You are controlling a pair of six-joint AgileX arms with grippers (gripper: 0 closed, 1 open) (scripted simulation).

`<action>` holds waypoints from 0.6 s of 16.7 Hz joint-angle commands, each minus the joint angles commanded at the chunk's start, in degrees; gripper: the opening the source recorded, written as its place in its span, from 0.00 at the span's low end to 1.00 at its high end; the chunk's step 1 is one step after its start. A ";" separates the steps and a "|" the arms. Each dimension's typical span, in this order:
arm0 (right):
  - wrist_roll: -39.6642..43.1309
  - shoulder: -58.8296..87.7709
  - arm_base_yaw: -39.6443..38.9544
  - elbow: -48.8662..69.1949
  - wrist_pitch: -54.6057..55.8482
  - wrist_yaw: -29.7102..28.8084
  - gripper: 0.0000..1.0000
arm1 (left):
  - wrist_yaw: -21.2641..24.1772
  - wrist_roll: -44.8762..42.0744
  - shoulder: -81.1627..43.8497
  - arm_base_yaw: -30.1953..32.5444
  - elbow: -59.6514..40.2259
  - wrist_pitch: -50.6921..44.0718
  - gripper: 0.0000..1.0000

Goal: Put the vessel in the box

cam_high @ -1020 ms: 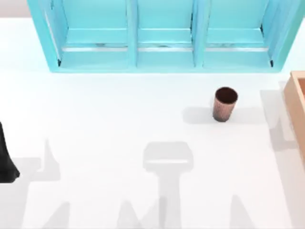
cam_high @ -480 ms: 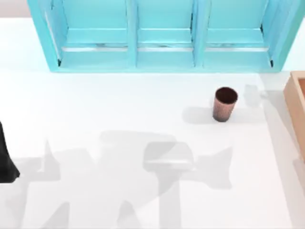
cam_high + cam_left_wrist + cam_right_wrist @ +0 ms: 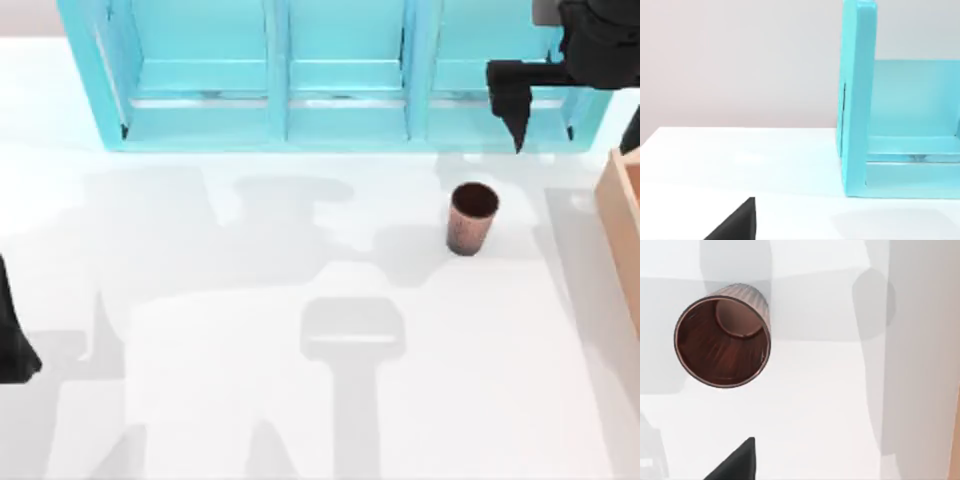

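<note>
Copper vessel [image 3: 471,217] upright | box [image 3: 622,225] cut off | right gripper [image 3: 517,110] above

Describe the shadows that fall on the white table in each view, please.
Top view: broad grey arm-shaped shadows cross the table left of the copper cup, under the right gripper. Right wrist view: soft grey bands lie beside the cup. Left wrist view: only a faint shadow before the turquoise shelf unit.

The cup [image 3: 470,218] is copper-brown with fine vertical ribbing, dark brown inside. The shelf unit [image 3: 340,75] is turquoise, the table [image 3: 250,350] white. The box [image 3: 625,230] is orange-tan, the right tool [image 3: 515,100] black.
</note>
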State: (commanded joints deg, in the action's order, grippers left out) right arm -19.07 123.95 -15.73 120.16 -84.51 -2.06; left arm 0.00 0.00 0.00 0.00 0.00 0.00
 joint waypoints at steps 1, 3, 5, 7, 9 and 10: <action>-0.42 2.84 -0.99 3.48 -1.44 0.38 1.00 | 0.00 0.00 0.00 0.00 0.00 0.00 1.00; -1.12 6.93 -2.60 8.79 -3.43 1.14 1.00 | 0.00 0.00 0.00 0.00 0.00 0.00 1.00; -1.58 9.11 -3.60 11.81 -4.47 1.70 1.00 | 0.00 0.00 0.00 0.00 0.00 0.00 1.00; -1.69 9.54 -3.83 12.44 -4.68 1.84 1.00 | 0.00 0.00 0.00 0.00 0.00 0.00 1.00; -1.69 9.54 -3.83 12.44 -4.68 1.84 1.00 | 0.00 0.00 0.00 0.00 0.00 0.00 1.00; -1.69 9.54 -3.83 12.44 -4.68 1.84 1.00 | 0.00 0.00 0.00 0.00 0.00 0.00 1.00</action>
State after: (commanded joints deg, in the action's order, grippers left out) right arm -20.76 133.49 -19.56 132.60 -89.19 -0.22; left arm 0.00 0.00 0.00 0.00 0.00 0.00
